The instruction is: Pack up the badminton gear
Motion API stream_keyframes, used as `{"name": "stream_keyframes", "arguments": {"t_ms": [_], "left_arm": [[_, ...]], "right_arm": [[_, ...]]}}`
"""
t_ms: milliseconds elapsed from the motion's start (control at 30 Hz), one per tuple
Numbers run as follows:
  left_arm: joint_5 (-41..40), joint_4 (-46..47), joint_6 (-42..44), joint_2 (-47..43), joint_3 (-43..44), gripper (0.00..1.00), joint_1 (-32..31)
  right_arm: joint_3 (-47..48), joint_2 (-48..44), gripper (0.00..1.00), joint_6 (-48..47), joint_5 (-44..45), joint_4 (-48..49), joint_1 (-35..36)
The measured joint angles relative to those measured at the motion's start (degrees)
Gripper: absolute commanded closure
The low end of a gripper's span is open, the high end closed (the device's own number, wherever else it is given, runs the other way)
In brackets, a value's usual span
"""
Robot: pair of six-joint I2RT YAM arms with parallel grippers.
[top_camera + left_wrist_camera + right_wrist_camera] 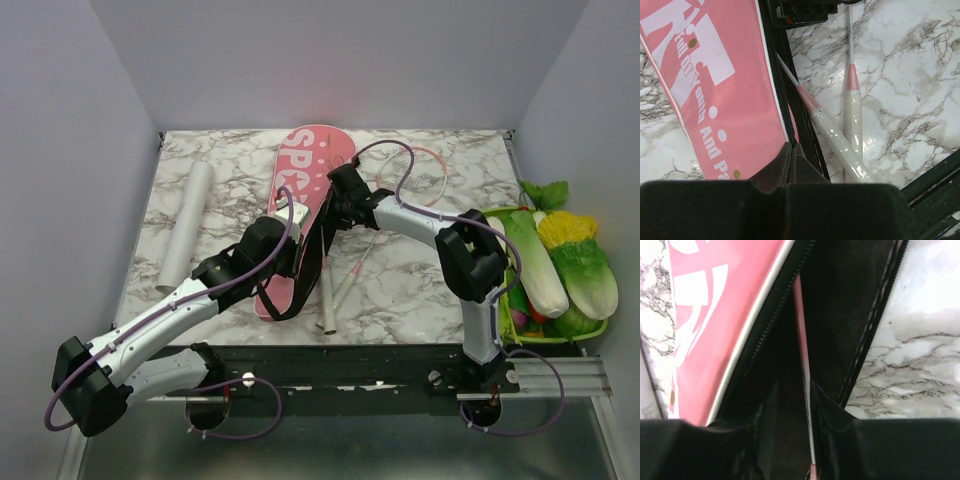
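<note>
Two risks: my left claw (791, 150) pinches the edge of the pink bag (305, 165) at frame centre, my right claw (790, 390) sits spread around a racket shaft (801, 340) inside its mouth, so I reckon the pinch may slip or the shaft snag on the zip (769, 326).

Top view is nice and even: soft light from above, the marble worktop (420, 290) bright with only faint shadows, and the far end of the pink bag (300, 165) glowing a bit. The left wrist cam is sharp, with glare on the 2 wrapped racket handles (840, 142). The left hand (792, 149) is a dark blurry blob along the bottom. The right wrist cam is dim and soft, and the right hand (790, 390) is nearly black.
</note>
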Motion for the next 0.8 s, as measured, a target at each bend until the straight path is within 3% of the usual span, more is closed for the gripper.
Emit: {"name": "stream_keyframes", "arguments": {"t_ms": [167,533,800], "left_arm": [[0.15,0.02,0.0,0.2,0.0,1.0,0.0],[0.61,-0.04,0.0,2.16,0.0,1.0,0.0],[0.61,0.02,-0.48,2.36,0.0,1.0,-0.02]], "right_arm": [[-5.7,-5.29,0.48,-1.7,-0.94,1.75,0.0],[-21.03,-31.15,0.47,-8.46,-5.11,-1.75,0.0],[-32.63,-34.64,0.48,-10.03,-14.05,-2.97,1.49]]}}
